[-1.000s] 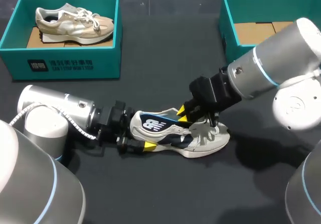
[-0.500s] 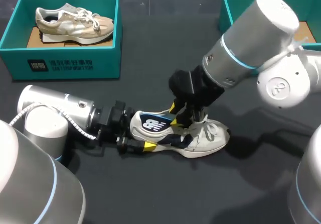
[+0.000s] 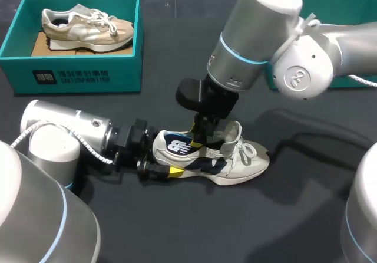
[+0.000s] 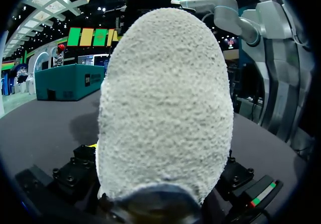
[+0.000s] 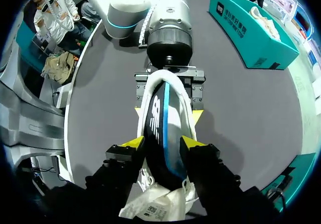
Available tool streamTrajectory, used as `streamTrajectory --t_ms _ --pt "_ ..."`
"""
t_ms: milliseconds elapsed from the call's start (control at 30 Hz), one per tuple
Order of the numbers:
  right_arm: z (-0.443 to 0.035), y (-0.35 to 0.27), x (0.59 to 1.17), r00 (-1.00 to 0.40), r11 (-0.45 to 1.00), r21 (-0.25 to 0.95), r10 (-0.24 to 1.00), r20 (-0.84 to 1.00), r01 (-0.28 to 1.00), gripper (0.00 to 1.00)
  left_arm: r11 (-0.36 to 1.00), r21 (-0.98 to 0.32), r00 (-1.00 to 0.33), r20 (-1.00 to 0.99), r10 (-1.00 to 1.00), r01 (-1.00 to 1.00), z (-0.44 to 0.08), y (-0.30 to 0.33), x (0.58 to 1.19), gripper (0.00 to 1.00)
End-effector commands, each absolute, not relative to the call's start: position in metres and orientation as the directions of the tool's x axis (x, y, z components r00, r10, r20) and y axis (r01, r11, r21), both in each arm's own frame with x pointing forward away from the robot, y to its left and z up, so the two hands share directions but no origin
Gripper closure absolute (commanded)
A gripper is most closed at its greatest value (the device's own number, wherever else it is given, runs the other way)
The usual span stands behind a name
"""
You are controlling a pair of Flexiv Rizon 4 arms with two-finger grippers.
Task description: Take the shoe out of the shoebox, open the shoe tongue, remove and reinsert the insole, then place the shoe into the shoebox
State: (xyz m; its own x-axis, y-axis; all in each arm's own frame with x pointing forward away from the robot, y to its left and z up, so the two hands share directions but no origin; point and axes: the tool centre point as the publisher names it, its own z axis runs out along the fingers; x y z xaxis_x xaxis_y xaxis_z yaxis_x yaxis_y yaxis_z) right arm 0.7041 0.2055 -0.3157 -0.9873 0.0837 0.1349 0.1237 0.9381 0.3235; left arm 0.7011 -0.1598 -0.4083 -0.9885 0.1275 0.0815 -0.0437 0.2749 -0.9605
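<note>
White lettering, too small to be made out, is printed on the left shoebox (image 3: 70, 74), in which a beige shoe (image 3: 85, 28) is laid. The left arm (image 3: 70, 133) is stretched low over the table (image 3: 177, 227), and the heel of the navy-and-white shoe (image 3: 241, 160) is clamped by the left gripper (image 3: 165, 155). A white logo is borne on that shoe's insole. The right arm (image 3: 253, 33) is bent steeply downward, with the shoe's middle pinched from both sides by the right gripper (image 5: 163, 142). A printed tag (image 5: 150, 206) is seen beneath it. The right shoebox (image 3: 266, 33) is well apart.
</note>
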Motion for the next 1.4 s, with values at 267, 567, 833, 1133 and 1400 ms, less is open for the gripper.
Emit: streamTrajectory --t_ms 267,567,833,1133,1400 --pt "-0.334 0.210 0.700 -0.971 0.966 0.173 0.161 0.176 0.191 0.56 0.275 -0.960 -0.989 0.081 0.127 -0.043 -0.408 -0.160 0.700 1.00" --pt "-0.345 0.201 0.699 -0.966 0.948 0.227 0.184 0.182 0.223 1.00 0.275 -0.960 -0.989 0.081 0.127 -0.043 -0.408 -0.160 0.700 1.00" --pt "-0.343 0.193 0.695 -0.986 0.926 0.349 0.107 0.131 0.147 1.00 0.275 -0.960 -0.989 0.081 0.127 -0.043 -0.408 -0.160 0.700 1.00" --pt "-0.322 0.185 0.693 -0.999 0.893 0.449 -0.009 0.035 0.007 1.00 0.275 -0.960 -0.989 0.081 0.127 -0.043 -0.408 -0.160 0.700 1.00" --pt "-0.305 0.203 0.699 -0.989 0.863 0.485 -0.145 -0.029 -0.140 1.00 0.275 -0.960 -0.989 0.081 0.127 -0.043 -0.408 -0.160 0.700 1.00"
